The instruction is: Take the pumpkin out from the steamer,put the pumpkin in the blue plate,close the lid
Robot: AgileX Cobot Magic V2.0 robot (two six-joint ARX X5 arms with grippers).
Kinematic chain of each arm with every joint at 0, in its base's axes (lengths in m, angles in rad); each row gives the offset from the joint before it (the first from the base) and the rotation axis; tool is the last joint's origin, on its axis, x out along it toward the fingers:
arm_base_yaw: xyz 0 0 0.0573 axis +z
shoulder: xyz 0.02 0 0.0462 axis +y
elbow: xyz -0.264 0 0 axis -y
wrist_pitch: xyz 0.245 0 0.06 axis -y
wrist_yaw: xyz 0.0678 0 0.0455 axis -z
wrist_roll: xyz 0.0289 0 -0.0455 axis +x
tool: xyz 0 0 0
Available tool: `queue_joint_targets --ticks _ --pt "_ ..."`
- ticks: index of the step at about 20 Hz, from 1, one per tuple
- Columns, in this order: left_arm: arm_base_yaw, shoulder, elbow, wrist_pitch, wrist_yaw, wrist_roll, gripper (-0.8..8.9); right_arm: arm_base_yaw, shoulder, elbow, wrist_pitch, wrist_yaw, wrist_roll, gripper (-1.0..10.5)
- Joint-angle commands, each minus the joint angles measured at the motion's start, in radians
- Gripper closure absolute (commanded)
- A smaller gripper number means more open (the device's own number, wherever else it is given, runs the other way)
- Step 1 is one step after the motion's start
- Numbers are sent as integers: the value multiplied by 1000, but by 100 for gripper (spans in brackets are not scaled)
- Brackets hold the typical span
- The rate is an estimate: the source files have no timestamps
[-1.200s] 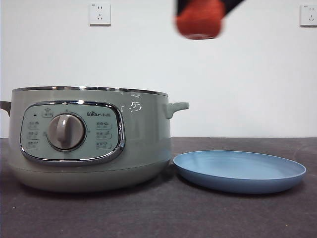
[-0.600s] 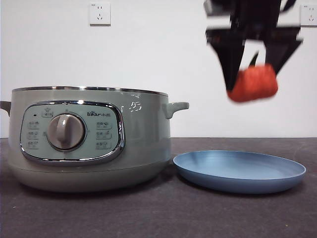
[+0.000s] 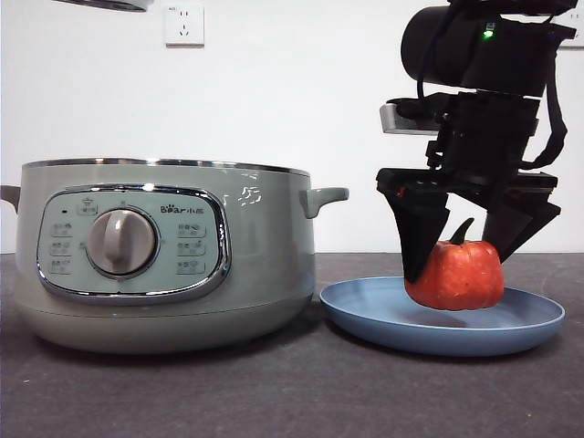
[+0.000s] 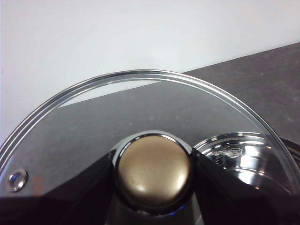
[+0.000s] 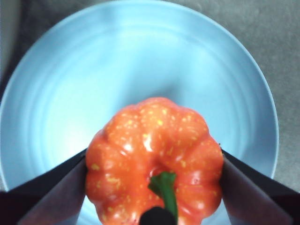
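Note:
The orange-red pumpkin [image 3: 456, 274] with a green stem sits between the jaws of my right gripper [image 3: 459, 266], low inside the light blue plate [image 3: 365, 315]. I cannot tell whether it touches the plate. In the right wrist view the gripper [image 5: 154, 187] is shut on the pumpkin [image 5: 154, 154] over the plate [image 5: 117, 70]. The sage-green steamer [image 3: 265, 265] stands open to the left of the plate. My left gripper [image 4: 153, 178] is shut on the knob [image 4: 153, 168] of the glass lid [image 4: 93, 108]. The lid's rim [image 3: 105, 4] shows high above the steamer.
The steamer's handle [image 3: 324, 196] reaches toward the plate, close to my right arm. Through the lid the steamer's chrome inside [image 4: 239, 154] shows below. Dark table runs in front of both. A white wall with a socket [image 3: 183, 25] stands behind.
My right gripper has come down and to the right with the pumpkin, from high above the steamer's edge into the blue plate. The lid's rim has come into the top left corner.

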Motion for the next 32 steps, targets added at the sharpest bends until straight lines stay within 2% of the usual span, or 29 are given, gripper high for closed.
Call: queue_joint_targets --ticks 1,5,8,13,15,20,24,32 --pt "0 -8 8 73 13 11 822 -10 5 -12 1 -29 5 750" --pt "0 -7 8 83 37 11 822 -11 25 -12 -18 -28 6 693" --pt "0 -8 8 82 37 11 822 -11 39 -12 -26 -24 7 496" --pt "0 -7 8 79 88 11 822 -11 39 -12 -31 -23 10 487" --pt "0 -7 8 79 89 11 822 -11 39 -12 -30 -23 11 380" --pt "0 -2 8 72 145 8 822 -11 -3 -11 -30 -23 11 379" --pt "0 49 8 52 212 3 822 -10 -157 -11 -29 -23 23 380" --pt "-1 272 8 87 330 0 822 -11 -497 -11 -13 -16 30 383"
